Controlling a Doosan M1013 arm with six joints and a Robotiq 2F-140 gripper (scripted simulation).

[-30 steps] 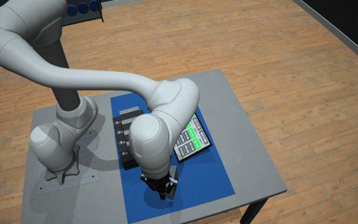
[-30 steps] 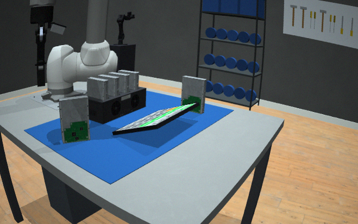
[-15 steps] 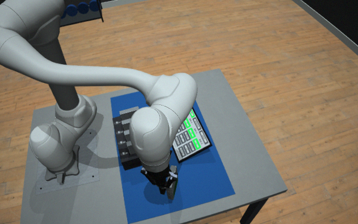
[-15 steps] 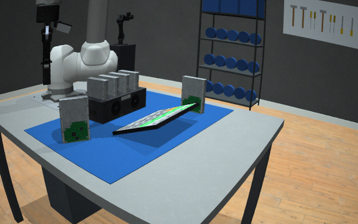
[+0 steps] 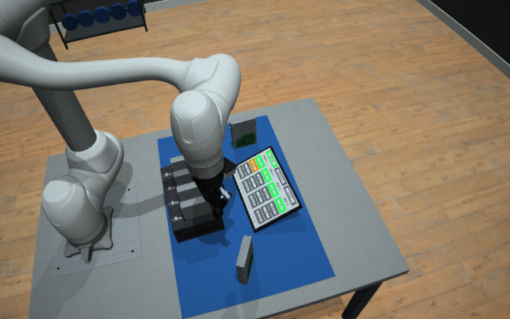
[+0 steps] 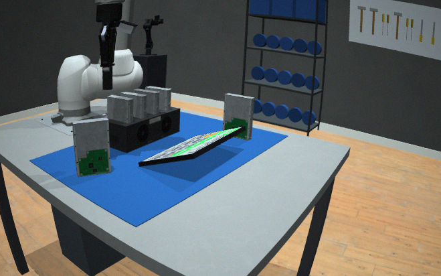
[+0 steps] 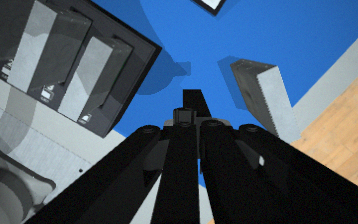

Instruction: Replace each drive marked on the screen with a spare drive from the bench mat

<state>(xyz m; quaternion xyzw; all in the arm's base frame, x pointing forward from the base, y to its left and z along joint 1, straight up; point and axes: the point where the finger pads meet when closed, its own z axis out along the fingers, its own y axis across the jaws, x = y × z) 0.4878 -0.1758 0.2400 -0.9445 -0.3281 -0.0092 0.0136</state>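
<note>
Fingers [image 5: 217, 211] [image 6: 107, 80] pressed together on nothing, the robot's gripper hangs above the bench, left of centre in the top view, with the dock [image 5: 199, 230] [image 6: 154, 127] [image 7: 142, 72] close by. Four drives [image 5: 193, 200] [image 6: 120, 108] [image 7: 87, 80] stand upright in the dock, apart from one another. One spare drive [image 5: 244, 259] [image 6: 92, 136] [image 7: 285, 102] stands on the blue mat [image 5: 284, 261] [image 6: 129, 198] [image 7: 320, 50] at lower centre of the top view; the other spare [image 5: 244, 130] [image 6: 237, 106] stands near the mat's top edge, beyond the tilted screen [image 5: 266, 188] [image 6: 194, 142] [image 7: 212, 4]. An orange cell glows in the screen's upper left row, and green runs through the rows; the lettering is too small to read.

The step in hand appears to be moving away empty from the spare drive at lower centre, with both replacements still to be made. Before descending, the fingers should spread wide enough to pass either side of the marked drive alone, turned square to its broad faces and kept off its neighbour. A centred grip and a straight, slow lift would best keep the dock flat; a slanted pull could drag it or unseat another drive. The old unit then needs a steady spot directly on the mat, well away from both spares.
</note>
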